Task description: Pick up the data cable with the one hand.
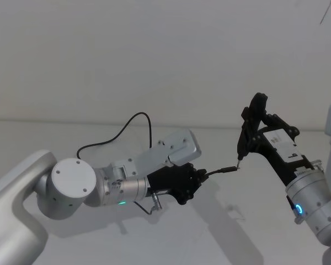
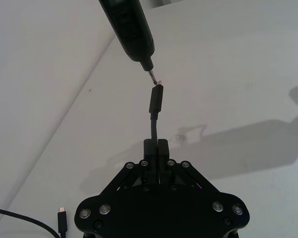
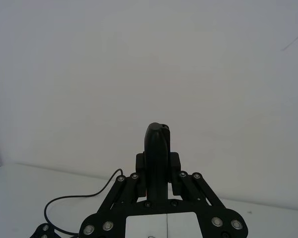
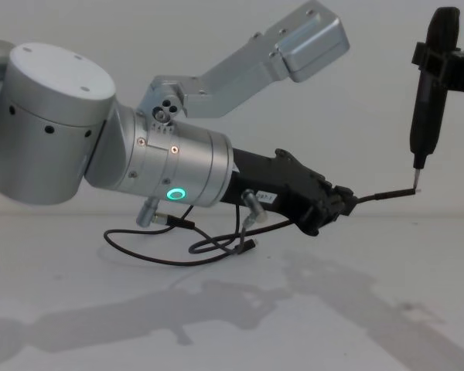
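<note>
The data cable [image 4: 178, 255] is looping slack across the bench [image 4: 371, 325] beneath the left claw [image 4: 342, 199]. Ahead, the stick tool [image 4: 429, 93] is blocking the plug's tip [image 4: 394, 193]; bench to the right is lying open.

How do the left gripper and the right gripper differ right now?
The left gripper reaches out level, shut on the data cable just behind its plug; the right gripper is shut on a black stick-like tool with its pin tip pointing down at that plug. The left ring glows green, the right ring blue. Both are black and angular.
</note>
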